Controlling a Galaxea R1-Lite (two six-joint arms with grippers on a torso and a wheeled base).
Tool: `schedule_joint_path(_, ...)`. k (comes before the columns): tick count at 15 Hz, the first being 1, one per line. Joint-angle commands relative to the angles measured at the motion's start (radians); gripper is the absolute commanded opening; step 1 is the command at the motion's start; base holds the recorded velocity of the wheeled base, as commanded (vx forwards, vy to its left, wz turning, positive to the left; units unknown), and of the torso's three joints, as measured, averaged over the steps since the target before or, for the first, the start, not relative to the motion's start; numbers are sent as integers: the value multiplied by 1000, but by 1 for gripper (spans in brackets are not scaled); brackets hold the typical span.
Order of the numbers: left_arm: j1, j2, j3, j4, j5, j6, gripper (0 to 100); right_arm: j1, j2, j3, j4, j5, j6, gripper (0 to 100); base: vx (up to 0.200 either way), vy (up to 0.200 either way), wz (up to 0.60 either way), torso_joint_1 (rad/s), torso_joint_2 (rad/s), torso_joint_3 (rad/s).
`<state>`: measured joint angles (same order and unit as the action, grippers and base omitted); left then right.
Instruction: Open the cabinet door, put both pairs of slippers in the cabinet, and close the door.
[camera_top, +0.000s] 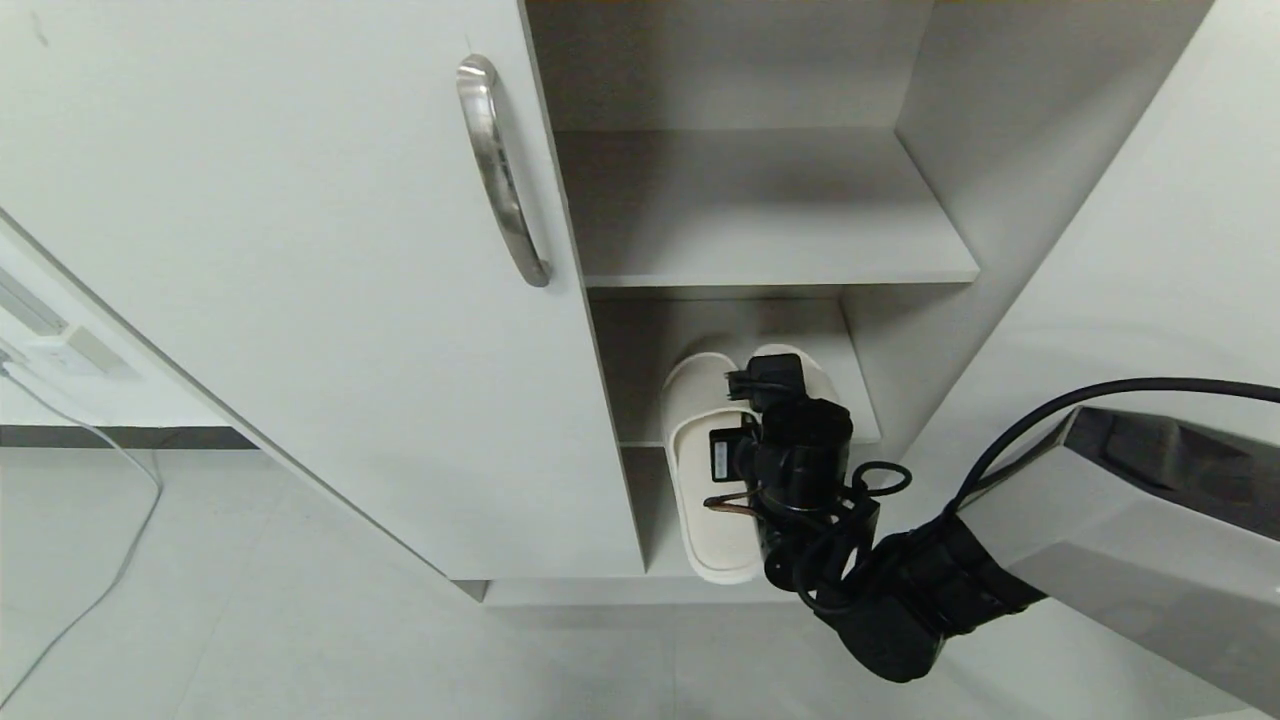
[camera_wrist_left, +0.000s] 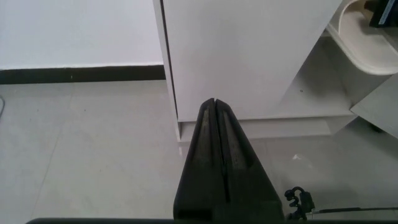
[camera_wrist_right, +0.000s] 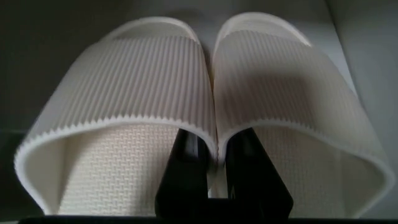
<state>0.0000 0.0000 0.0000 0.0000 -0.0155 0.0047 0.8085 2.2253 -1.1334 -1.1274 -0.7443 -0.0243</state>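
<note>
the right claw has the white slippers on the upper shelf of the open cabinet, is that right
Wrong shelf. The head view shows the right claw has the white slippers on the lower shelf of the open cabinet; the upper shelf sits above them.

One pair of slippers (camera_top: 695, 410), one cabinet (camera_top: 930, 100), two doors

From where I stand the slippers come to two, both pale cream with ribbed straps, a single pair; one white cabinet; two doors on it, one shut door (camera_top: 300, 300) and one open door (camera_top: 1150, 250); a single curved metal handle (camera_top: 500, 170), on the shut door; two shelves in the open bay, an upper shelf (camera_top: 760, 210) and a lower shelf (camera_top: 640, 400); two black claws, the right claw (camera_wrist_right: 216, 177) and the left claw (camera_wrist_left: 214, 109), one to each arm, two fingers apiece; one thin cable (camera_top: 130, 540) across the floor (camera_top: 300, 640); one dark skirting strip (camera_top: 110, 437) along the wall.
</note>
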Motion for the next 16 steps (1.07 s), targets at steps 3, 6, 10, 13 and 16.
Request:
schedule_joint_path(3, 0, 2, 0, 0, 0, 0, 0, -35, 60, -85, 8, 8, 0, 0, 0, 0, 0, 0, 0, 0)
schedule_joint_path(6, 0, 2, 0, 0, 2, 0, 0, -92, 125, -195, 72, 31, 0, 0, 0, 0, 0, 0, 0, 0)
schedule_joint_path(10, 0, 0, 0, 0, 3, -2, 0, -135, 135, -298, 158, 83, 0, 0, 0, 0, 0, 0, 0, 0)
schedule_joint_path(13, 0, 2, 0, 0, 3, -5, 0, -152, 135, -411, 247, 85, 0, 0, 0, 0, 0, 0, 0, 0)
schedule_joint_path(16, 0, 2, 0, 0, 3, -5, 0, -160, 140, -499, 322, 98, 0, 0, 0, 0, 0, 0, 0, 0)
